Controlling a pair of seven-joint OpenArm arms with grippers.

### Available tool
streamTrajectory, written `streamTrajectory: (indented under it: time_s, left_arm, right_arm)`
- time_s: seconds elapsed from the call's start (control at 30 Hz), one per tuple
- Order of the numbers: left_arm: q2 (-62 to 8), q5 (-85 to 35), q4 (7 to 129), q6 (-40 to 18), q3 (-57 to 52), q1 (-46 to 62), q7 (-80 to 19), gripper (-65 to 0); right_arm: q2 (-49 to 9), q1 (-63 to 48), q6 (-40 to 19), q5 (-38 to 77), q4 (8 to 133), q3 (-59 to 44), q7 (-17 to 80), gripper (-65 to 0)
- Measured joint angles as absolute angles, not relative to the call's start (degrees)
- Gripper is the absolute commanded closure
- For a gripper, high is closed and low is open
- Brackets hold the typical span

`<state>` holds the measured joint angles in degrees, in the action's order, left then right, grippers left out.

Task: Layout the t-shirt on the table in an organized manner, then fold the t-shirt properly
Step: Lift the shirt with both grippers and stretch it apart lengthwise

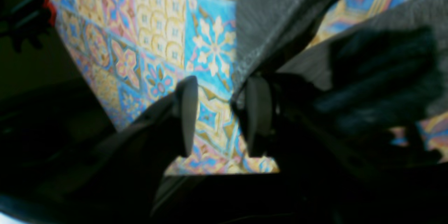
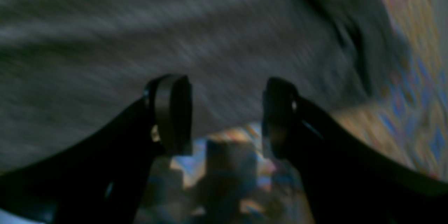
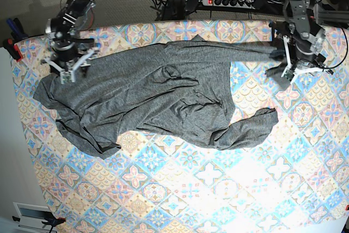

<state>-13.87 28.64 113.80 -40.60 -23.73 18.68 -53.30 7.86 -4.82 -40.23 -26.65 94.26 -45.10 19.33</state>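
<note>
The grey t-shirt [image 3: 152, 96] lies spread and wrinkled across the patterned bench [image 3: 207, 189]. My left hand [image 1: 220, 115] is parted, a fold of shirt against one finger. My right hand [image 2: 225, 112] gapes above the shirt, holding nothing.

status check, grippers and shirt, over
Left gripper open, cloth edge against one finger. Right gripper open over the t-shirt, holding nothing. Shirt spread but wrinkled on the table. Nothing in the way.

The t-shirt [image 3: 152, 99] lies spread across the far half of the table [image 3: 218, 189]. In the base view, the right gripper [image 3: 70, 65] sits over its left end, and the left gripper [image 3: 288, 63] at its far right corner.
</note>
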Motion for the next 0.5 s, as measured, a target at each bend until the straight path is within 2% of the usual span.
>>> streamTrajectory:
  time_s: [0.17, 0.4, 0.5]
  left_arm:
    - [-13.37, 34.76, 113.82, -40.53, -19.31, 18.52, -52.73, -27.6]
    - [-9.58, 35.51, 114.87, -40.51, -18.63, 15.53, -52.38, -28.2]
    - [-8.23, 35.46, 115.04, -40.51, -18.22, 15.55, -52.36, -28.2]
  right_arm:
    - [6.15, 4.25, -40.36, -25.12, 92.05, -48.01, 16.78, -33.3]
    - [1.83, 2.42, -39.94, -26.74, 83.79, -48.86, 18.65, -33.3]
    - [-2.55, 3.22, -40.34, -25.8, 80.6, -48.31, 17.8, -33.3]
